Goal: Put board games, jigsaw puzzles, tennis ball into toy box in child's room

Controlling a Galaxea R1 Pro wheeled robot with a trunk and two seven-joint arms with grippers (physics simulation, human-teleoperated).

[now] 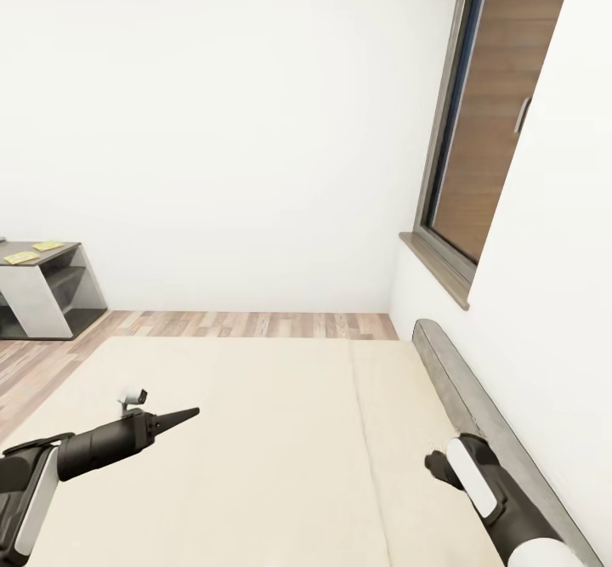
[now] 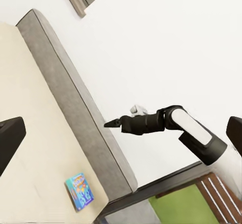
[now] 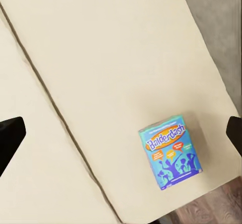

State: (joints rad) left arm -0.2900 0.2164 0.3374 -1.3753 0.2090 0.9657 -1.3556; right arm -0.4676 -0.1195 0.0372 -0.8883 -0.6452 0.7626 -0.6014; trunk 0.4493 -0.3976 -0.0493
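Robot facing the bed (image 1: pixel 255 431), both arms out over the cream mattress. A blue board game (image 3: pixel 171 151) lies flat near the mattress corner, close to the grey frame, untouched. Left gripper (image 1: pixel 183 416): jaws wide open, empty. Right gripper (image 2: pixel 112 124): jaws also wide open, holding nothing. At far left, the table (image 1: pixel 42 254) carries two flat yellow items, too small to identify. Judged progress: this game is not yet picked up; the toy box's contents cannot be told.
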